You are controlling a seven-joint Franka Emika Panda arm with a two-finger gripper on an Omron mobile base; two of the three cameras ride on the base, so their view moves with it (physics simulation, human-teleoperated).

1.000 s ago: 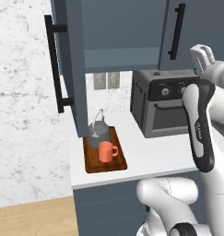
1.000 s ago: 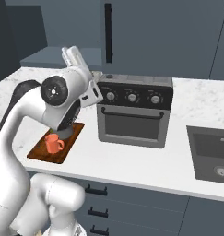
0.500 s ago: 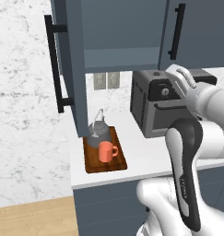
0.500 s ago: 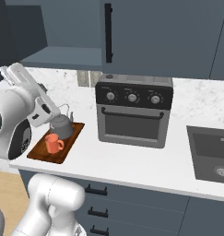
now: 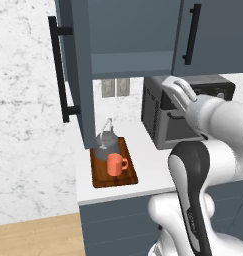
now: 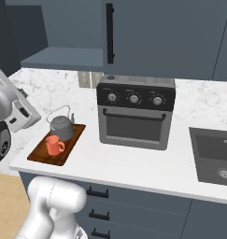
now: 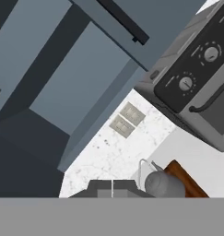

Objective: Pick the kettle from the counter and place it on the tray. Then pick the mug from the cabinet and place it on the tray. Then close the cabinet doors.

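The grey kettle (image 5: 107, 140) and the orange mug (image 5: 115, 164) both stand on the wooden tray (image 5: 114, 179) at the left end of the white counter (image 5: 149, 170). From the right I see the kettle (image 6: 61, 125), mug (image 6: 53, 145) and tray (image 6: 43, 157) too. The cabinet (image 5: 130, 35) has its left door (image 5: 77, 75) swung open and its right door (image 5: 213, 35) closed. My gripper (image 7: 112, 187) is shut and empty, hanging short of the counter's front edge. Well beyond it lies the kettle (image 7: 164, 184).
A black toaster oven (image 6: 136, 112) sits on the counter right of the tray. A sink (image 6: 213, 154) is set in at the far right. Wall outlets (image 7: 127, 120) are behind the kettle. The open door's bar handle (image 5: 58, 70) juts out over the counter's left end.
The arm has folded, its elbow dropping low, and the hand has swung left and slightly down toward the open cabinet side. Kettle, mug and tray have not moved.
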